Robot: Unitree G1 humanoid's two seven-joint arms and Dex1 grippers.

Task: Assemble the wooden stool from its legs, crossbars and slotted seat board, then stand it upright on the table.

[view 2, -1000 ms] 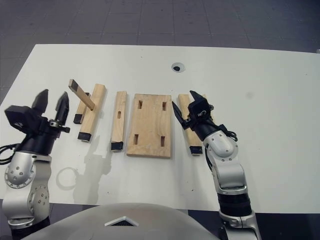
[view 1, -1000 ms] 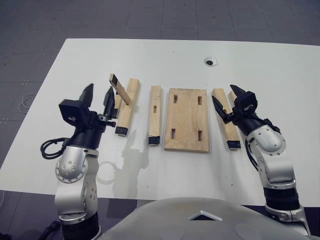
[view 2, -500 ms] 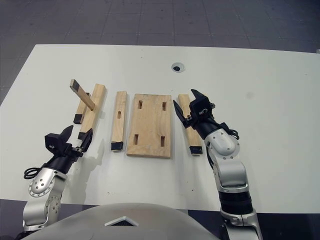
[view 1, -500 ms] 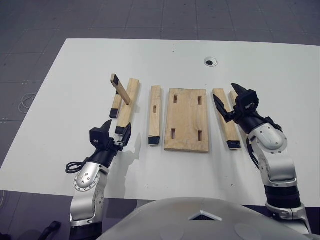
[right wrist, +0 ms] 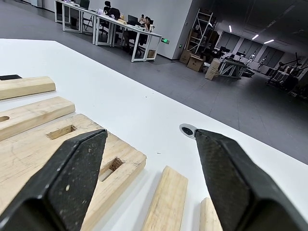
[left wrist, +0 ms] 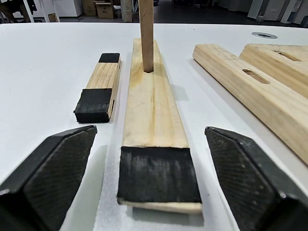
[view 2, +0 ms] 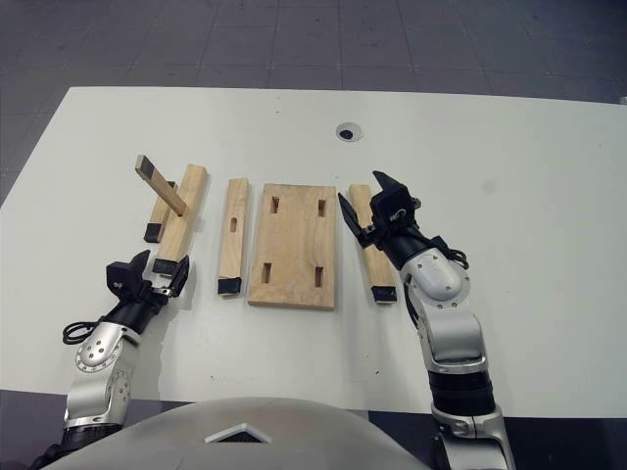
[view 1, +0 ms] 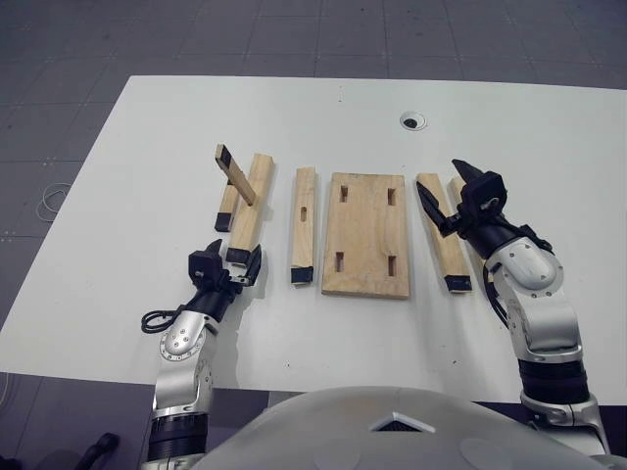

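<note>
Left gripper point(view 1: 233, 257): spread, facing the leg's point(view 1: 251, 206) capped end.
Right gripper point(view 1: 438, 177): spread above the right-hand leg point(view 1: 443, 240).
Risk: your squeeze could jolt the slotted crossbar point(view 1: 235, 173) loose.

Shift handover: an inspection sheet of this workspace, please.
Surface: white table with a grommet hole.
Job's things: seat board flat, mid-table; left of it, a crossbar stuck tilted in one leg, a short piece, a slotted leg; right of it, two more pieces.
Clutter: nothing seen.
Grippers: left gripper low at that leg's dark end, jaws open; right gripper above the right pieces, jaws open.
Cables: black loop at left wrist.
Surroundings: grey tiled floor.
</note>
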